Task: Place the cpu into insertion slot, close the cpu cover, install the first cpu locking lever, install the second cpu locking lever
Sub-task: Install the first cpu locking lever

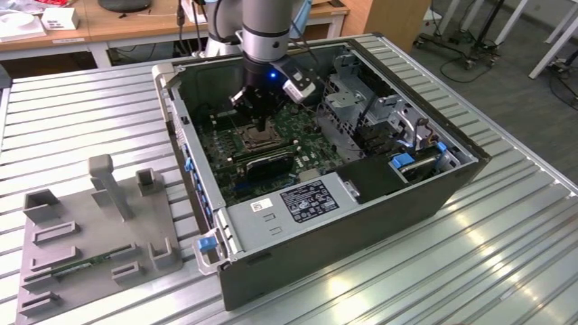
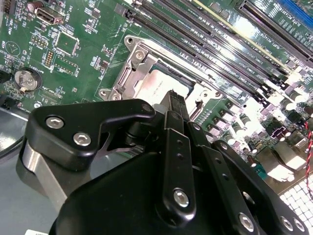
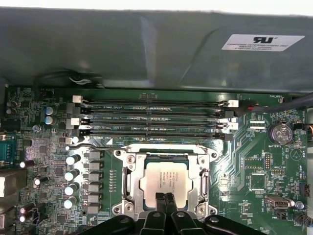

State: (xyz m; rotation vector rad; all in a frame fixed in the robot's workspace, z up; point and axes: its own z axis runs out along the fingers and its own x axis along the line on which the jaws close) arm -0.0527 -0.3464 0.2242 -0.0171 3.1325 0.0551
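One gripper (image 3: 165,197), jaws pinched together and empty, tips at cpu cover (image 3: 128,181) edge beside seated cpu (image 3: 166,177); step judged cover-closing, needing firm, square downward press.

Work surface: metal table (image 1: 81,115) of long ribbed silvery slats, running across the whole scene. Two items sit directly on it. Open computer case (image 1: 361,237), dark, side panel off, lies on its side at centre and toward the exterior view's right, angled to the slats. Grey fixture plate (image 1: 91,250) lies flat at the near corner on the exterior view's left, just beside the case, not touching, with several upright blocks and one taller post.
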